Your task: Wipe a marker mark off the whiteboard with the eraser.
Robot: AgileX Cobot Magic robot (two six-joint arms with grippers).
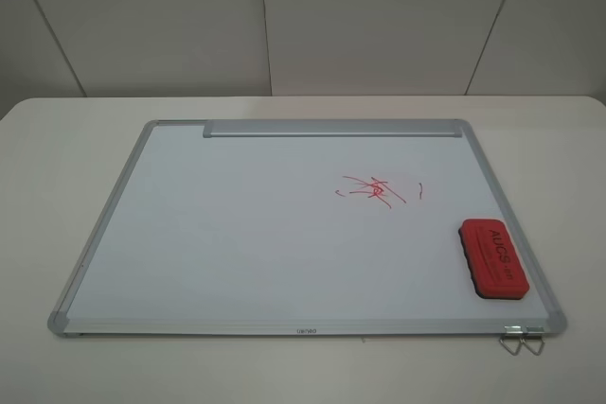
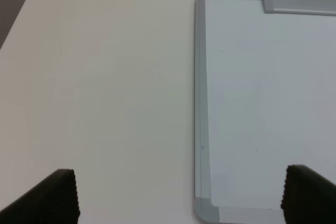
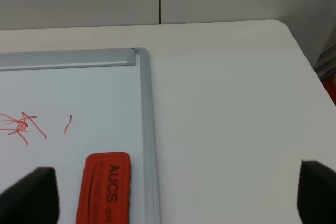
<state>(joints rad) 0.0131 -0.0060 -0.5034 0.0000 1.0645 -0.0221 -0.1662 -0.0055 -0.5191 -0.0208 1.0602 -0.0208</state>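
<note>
The whiteboard (image 1: 237, 234) lies flat on the table, its silver tray bar (image 1: 331, 128) along the far edge. The marker mark (image 1: 374, 189) is a red scribble of horizontal lines crossed by a peak, right of the board's centre, with a short red dash (image 1: 420, 186) beside it. The red eraser (image 1: 492, 258) rests on the board near its right edge, lettering up. In the right wrist view the mark (image 3: 21, 124) and eraser (image 3: 105, 187) show. My right gripper (image 3: 176, 195) is open short of the board's near side. My left gripper (image 2: 184, 198) is open short of the board's near side too.
The white table (image 1: 57, 186) surrounds the board, with its rounded corner (image 3: 283, 27) beyond the right side. A metal clip (image 1: 521, 338) sticks out at the board's front right corner. Pale wall panels stand behind.
</note>
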